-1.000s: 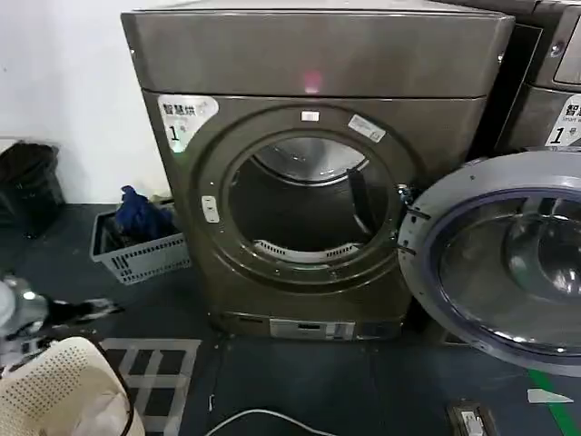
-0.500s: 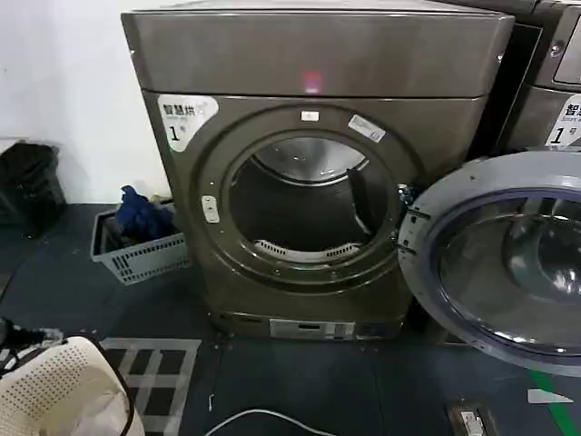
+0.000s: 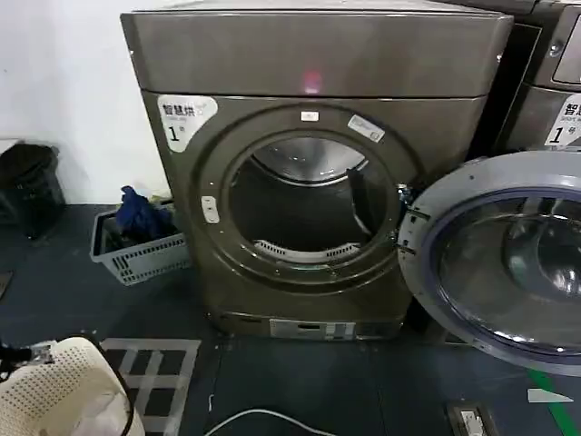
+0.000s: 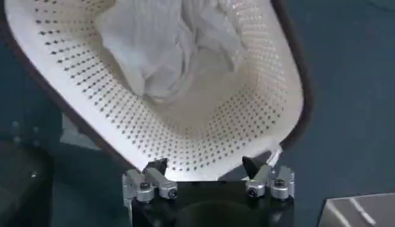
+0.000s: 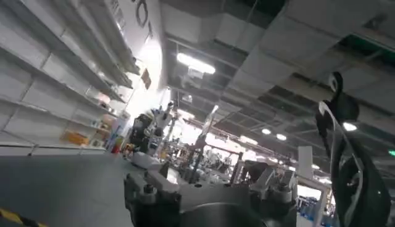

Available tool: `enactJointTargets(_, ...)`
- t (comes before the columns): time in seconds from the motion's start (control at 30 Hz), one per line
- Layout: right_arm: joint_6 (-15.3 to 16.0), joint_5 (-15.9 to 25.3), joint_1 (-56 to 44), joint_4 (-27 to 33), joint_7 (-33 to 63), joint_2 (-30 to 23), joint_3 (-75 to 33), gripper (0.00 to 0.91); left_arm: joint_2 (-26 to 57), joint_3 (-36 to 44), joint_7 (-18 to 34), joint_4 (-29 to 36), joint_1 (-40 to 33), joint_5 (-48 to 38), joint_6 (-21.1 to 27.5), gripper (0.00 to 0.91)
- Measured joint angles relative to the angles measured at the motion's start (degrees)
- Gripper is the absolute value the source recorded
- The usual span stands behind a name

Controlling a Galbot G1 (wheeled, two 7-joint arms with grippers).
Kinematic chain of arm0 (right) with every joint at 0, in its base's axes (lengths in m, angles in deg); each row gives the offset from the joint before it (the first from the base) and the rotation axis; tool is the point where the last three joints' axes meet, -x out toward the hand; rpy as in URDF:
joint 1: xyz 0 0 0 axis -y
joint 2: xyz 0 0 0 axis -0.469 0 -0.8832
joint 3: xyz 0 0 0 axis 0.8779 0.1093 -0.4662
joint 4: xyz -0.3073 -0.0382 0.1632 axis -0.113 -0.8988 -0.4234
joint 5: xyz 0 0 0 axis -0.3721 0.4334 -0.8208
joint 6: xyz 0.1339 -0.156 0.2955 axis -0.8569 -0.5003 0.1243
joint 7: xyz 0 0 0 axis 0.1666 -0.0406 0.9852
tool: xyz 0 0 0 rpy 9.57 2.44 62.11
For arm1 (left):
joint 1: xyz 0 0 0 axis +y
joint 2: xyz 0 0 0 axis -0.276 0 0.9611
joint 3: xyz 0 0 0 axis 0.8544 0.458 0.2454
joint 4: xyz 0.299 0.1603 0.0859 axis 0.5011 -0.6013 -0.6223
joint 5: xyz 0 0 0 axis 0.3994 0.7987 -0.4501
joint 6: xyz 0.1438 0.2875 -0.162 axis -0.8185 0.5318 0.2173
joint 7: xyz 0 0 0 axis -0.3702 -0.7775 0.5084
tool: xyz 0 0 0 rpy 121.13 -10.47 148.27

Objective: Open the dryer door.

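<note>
Head view: dryer door (image 3: 508, 263) already swung fully open at right of dryer (image 3: 313, 173), left gripper (image 4: 207, 176) wide over white laundry basket (image 4: 185, 117), right gripper's state unclear; risk: arm bumping door shut.

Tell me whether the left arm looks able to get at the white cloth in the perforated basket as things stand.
Probably yes. The left pincer hangs open right over the white perforated basket, whose top is open, and the crumpled white cloth lies uncovered inside with nothing between the two.
</note>
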Motion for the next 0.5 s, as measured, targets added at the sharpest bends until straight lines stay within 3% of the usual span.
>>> enactJointTargets(0.5, 0.0, 1.7, 0.5, 0.6, 0.4, 0.1, 0.2, 0.907, 1.1, 0.1, -0.7, 1.4, 2.4, -2.0, 0.0, 0.907)
